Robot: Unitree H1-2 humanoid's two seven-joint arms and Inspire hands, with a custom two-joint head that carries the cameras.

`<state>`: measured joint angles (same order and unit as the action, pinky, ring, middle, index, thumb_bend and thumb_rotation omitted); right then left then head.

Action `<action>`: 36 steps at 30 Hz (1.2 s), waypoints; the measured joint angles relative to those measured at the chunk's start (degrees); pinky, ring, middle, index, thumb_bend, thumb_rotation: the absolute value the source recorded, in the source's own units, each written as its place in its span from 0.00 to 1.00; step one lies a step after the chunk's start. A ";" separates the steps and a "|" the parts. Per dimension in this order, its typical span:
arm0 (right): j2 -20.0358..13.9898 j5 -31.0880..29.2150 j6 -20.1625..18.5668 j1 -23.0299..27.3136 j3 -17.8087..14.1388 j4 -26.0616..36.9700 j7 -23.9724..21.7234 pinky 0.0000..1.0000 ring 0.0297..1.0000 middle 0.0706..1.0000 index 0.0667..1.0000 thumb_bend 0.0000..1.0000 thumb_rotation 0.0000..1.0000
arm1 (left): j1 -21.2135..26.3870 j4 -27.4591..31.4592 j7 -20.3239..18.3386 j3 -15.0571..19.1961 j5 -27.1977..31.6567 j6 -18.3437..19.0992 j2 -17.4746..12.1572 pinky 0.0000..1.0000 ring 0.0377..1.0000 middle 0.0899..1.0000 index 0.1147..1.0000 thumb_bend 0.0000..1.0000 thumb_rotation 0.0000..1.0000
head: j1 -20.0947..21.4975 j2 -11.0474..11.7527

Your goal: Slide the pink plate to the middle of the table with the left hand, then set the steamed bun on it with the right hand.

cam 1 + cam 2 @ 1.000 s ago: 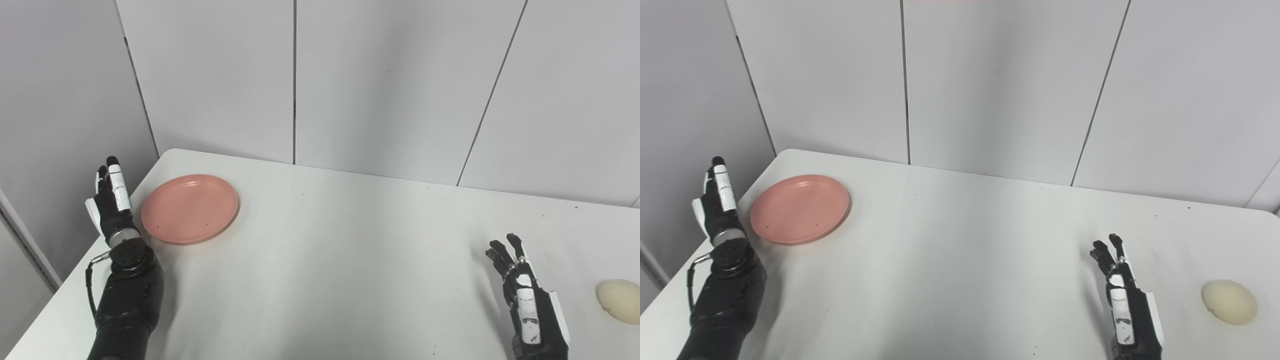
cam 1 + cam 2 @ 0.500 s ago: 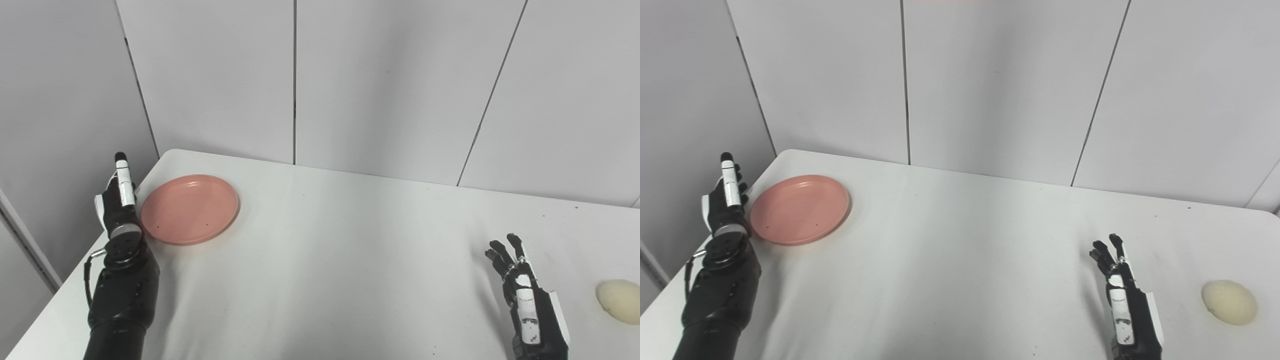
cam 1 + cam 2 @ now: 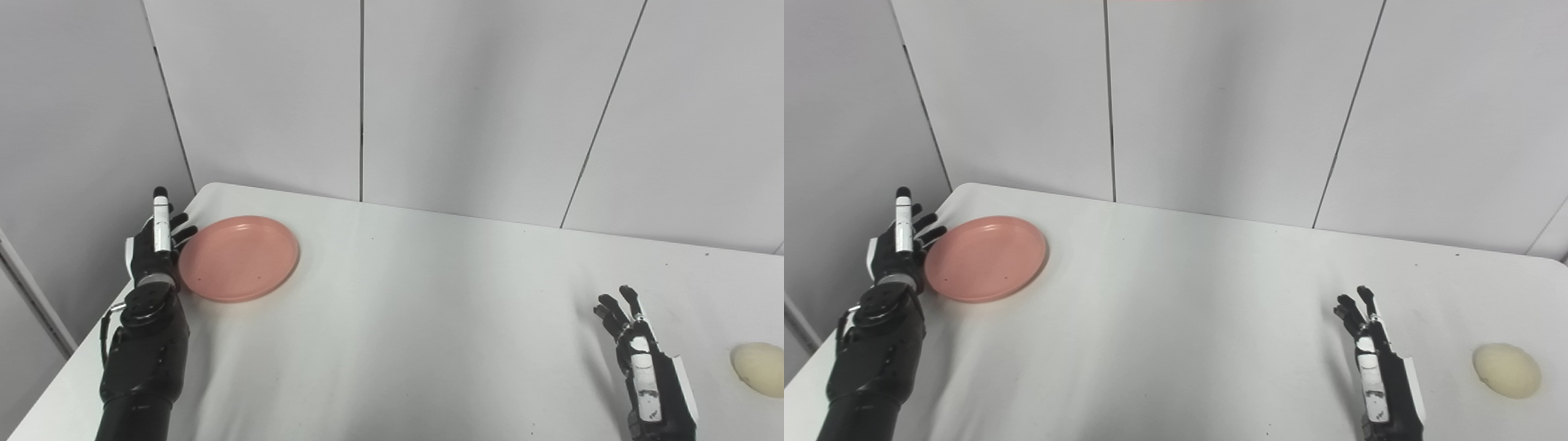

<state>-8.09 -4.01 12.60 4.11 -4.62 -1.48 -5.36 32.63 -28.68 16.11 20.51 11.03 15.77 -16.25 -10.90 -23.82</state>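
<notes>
The pink plate [image 3: 239, 257] lies flat near the table's far left corner. My left hand [image 3: 156, 245] is open, fingers straight and apart, pressed edge-on against the plate's left rim. The steamed bun [image 3: 1507, 370], pale yellow and round, sits at the table's right side. My right hand [image 3: 1375, 361] is open and empty, fingers pointing up, to the left of the bun and apart from it.
The white table [image 3: 429, 306] stands in a corner of grey wall panels. Its left edge runs close behind my left hand. A wide stretch of bare tabletop lies between the plate and my right hand.
My left hand has moved forward and right to the plate's left rim, and the plate has slid slightly to the right. My right hand and the bun have stayed put.
</notes>
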 measured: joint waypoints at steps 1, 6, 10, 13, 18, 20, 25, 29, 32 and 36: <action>0.01 0.05 0.00 0.00 0.00 0.00 0.00 0.95 0.88 0.88 0.96 0.72 1.00 | 0.00 0.04 -0.23 -0.06 -0.01 0.21 0.00 0.75 0.70 0.76 0.79 0.77 0.94 | 0.00 0.00; 0.01 0.26 0.01 -0.01 0.00 0.01 0.04 0.95 0.88 0.88 0.96 0.73 1.00 | 0.00 0.05 -1.13 -0.51 -0.08 0.52 -0.02 0.73 0.70 0.76 0.78 0.75 0.94 | 0.09 -0.09; 0.00 0.46 0.01 -0.02 0.00 0.01 0.06 0.95 0.88 0.88 0.96 0.73 1.00 | 0.01 0.02 -1.14 -1.09 -0.33 0.52 -0.02 0.74 0.70 0.76 0.78 0.74 0.94 | 0.09 -0.18; 0.01 0.46 0.01 -0.02 0.00 0.01 0.07 0.95 0.88 0.88 0.96 0.73 1.00 | 0.01 -0.01 -1.14 -1.64 -0.53 0.53 -0.01 0.73 0.70 0.76 0.77 0.74 0.93 | 0.17 -0.18; 0.01 0.44 0.02 -0.03 -0.01 0.01 0.07 0.95 0.88 0.88 0.96 0.72 1.00 | 0.06 -0.19 -1.13 -3.18 -1.64 0.53 0.04 0.71 0.69 0.76 0.78 0.73 0.93 | 0.26 -0.26; 0.00 0.43 0.02 -0.03 -0.01 0.01 0.07 0.95 0.88 0.88 0.96 0.73 1.00 | 0.11 -0.24 -1.14 -3.79 -2.11 0.54 0.09 0.70 0.69 0.75 0.78 0.74 0.93 | 0.35 -0.26; -0.01 0.46 0.03 -0.07 -0.02 0.01 0.07 0.95 0.88 0.88 0.96 0.74 1.00 | 0.44 -0.64 -1.24 -5.05 -2.94 0.59 0.42 0.71 0.72 0.77 0.79 0.73 0.96 | 0.35 -0.44; -0.11 0.67 0.03 -0.17 -0.02 0.02 0.06 0.96 0.88 0.88 0.97 0.74 1.00 | 0.94 -2.35 -2.16 -6.44 -3.85 -0.58 0.33 0.72 0.75 0.79 0.80 0.73 0.96 | 0.44 -0.53; -0.20 0.77 0.05 -0.26 -0.02 0.02 0.05 0.94 0.88 0.88 0.96 0.73 1.00 | 1.12 -3.04 -2.59 -7.18 -4.04 -1.25 0.32 0.71 0.76 0.80 0.80 0.73 0.96 | 0.44 -0.62; -0.25 0.78 0.06 -0.34 -0.06 0.02 0.05 0.94 0.88 0.88 0.96 0.74 1.00 | 1.80 -4.28 -2.80 -8.59 -5.12 -1.61 0.24 0.69 0.77 0.81 0.81 0.74 0.96 | 0.44 -0.62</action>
<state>-8.34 -3.23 12.65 3.76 -4.68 -1.46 -5.32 34.42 -32.96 13.31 11.92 5.91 14.16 -16.01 -10.46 -24.43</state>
